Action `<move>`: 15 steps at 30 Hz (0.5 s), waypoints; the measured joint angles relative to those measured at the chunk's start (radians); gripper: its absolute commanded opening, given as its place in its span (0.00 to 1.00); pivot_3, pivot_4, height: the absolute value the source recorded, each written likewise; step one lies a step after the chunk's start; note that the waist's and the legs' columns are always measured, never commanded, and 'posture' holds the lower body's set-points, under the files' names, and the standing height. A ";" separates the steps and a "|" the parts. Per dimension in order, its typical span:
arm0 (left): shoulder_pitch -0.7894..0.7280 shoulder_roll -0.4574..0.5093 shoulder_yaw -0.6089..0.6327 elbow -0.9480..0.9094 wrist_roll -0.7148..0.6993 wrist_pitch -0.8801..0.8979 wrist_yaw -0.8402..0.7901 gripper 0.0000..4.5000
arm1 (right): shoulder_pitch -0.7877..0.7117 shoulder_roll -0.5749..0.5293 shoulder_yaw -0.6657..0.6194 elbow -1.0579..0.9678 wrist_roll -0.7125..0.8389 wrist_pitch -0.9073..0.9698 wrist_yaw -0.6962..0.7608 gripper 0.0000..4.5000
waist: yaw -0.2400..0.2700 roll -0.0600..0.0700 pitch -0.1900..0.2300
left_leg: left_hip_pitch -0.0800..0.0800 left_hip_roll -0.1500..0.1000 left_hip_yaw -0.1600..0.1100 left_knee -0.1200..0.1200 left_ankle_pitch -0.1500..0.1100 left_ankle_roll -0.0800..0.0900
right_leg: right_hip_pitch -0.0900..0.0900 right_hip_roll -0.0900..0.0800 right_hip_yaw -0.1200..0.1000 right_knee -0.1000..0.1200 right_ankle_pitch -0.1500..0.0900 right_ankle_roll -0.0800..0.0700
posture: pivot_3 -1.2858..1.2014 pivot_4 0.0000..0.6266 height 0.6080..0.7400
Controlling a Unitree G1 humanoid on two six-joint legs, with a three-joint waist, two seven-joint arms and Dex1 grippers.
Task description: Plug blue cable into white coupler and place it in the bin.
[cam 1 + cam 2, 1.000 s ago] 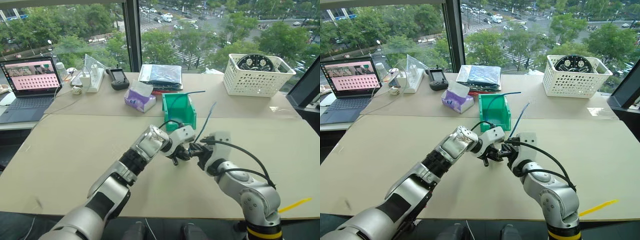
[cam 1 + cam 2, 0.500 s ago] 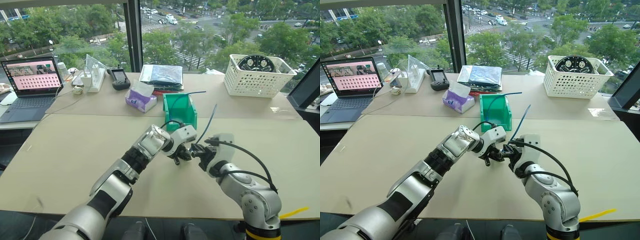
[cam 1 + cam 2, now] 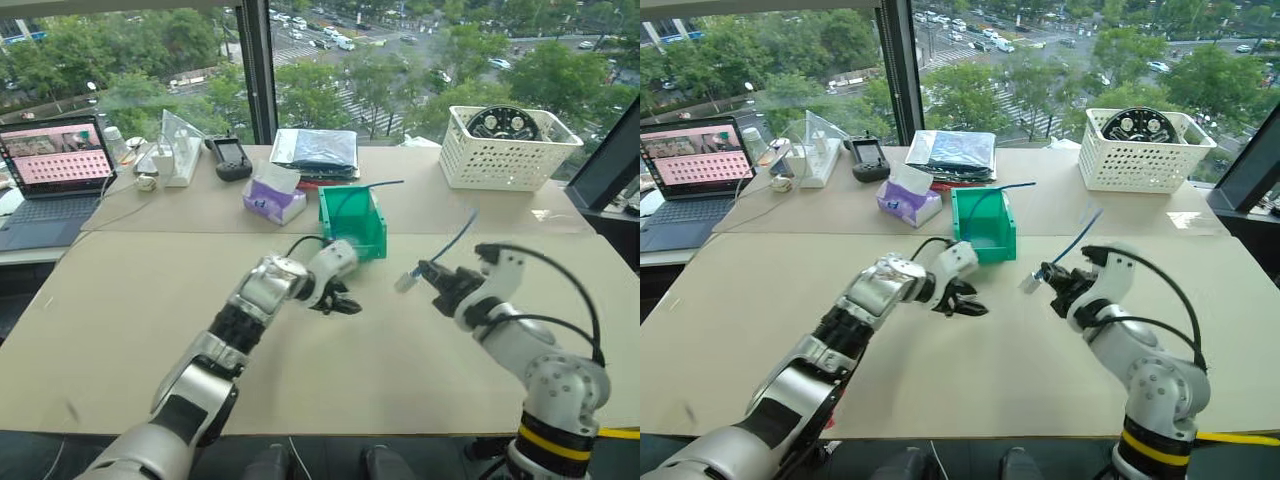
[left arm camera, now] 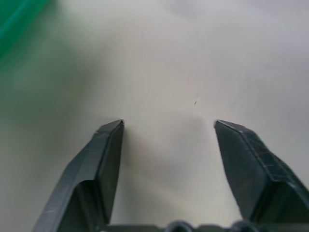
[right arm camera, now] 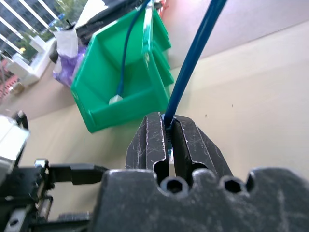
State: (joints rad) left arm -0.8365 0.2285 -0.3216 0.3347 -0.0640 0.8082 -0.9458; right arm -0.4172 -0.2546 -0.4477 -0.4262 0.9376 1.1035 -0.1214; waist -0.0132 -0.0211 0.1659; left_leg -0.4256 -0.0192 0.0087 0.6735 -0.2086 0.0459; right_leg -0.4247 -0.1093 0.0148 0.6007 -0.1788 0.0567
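My right gripper (image 3: 430, 272) is shut on the blue cable (image 3: 458, 235), held in the air right of the bin. The cord rises from the fingers (image 5: 153, 137) up and to the right. A small pale block, the white coupler (image 3: 405, 282), sits at the cable's low end, just past the fingertips. The green bin (image 3: 355, 222) stands on the table's middle seam. My left gripper (image 3: 345, 304) hovers in front of the bin, open with nothing between its fingers (image 4: 108, 145), a hand's width left of the coupler.
A darker cord (image 5: 126, 53) with a plug lies in the bin, one end poking over its rim. At the back stand a white lattice basket (image 3: 510, 150), a dark bag (image 3: 320, 148), a purple tissue pack (image 3: 270, 200) and a laptop (image 3: 55, 165).
The grippers were together at the cable end. My left gripper has opened and drawn away to the left; my right has lifted rightward with cable and coupler.
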 measured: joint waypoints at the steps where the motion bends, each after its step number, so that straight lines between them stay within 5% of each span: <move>1: 0.019 0.007 0.010 -0.021 -0.015 0.000 -0.001 1.00 | -0.040 -0.014 -0.002 0.020 0.016 0.003 0.001 0.00 | -0.002 0.000 0.000 | 0.000 0.000 0.000 0.000 0.000 0.000 | 0.000 0.000 0.000 0.000 0.000 0.000 | 0.52 0.24 1.00; 6: 0.093 0.046 0.148 -0.101 -0.087 -0.007 0.036 1.00 | -0.231 -0.085 0.023 0.183 0.016 -0.010 0.058 0.00 | -0.008 0.000 0.000 | 0.000 0.000 0.002 0.000 0.000 0.000 | -0.001 0.000 0.002 0.002 0.000 -0.001 | 0.52 0.24 1.00; 15: 0.281 0.118 0.365 -0.363 -0.212 -0.023 0.136 1.00 | -0.610 -0.073 0.366 0.841 -0.344 -0.361 0.432 0.00 | -0.022 0.000 0.000 | 0.002 -0.001 0.001 0.000 0.000 0.000 | -0.001 0.000 0.001 0.008 0.000 -0.002 | 0.52 0.24 1.00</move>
State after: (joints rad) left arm -0.5558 0.3469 0.0439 -0.0285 -0.2756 0.7853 -0.8096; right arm -1.0270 -0.3277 -0.0814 0.4149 0.5932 0.7427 0.3103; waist -0.0350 -0.0208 0.1664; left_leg -0.4238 -0.0200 0.0098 0.6737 -0.2085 0.0456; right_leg -0.4255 -0.1092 0.0159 0.6092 -0.1783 0.0549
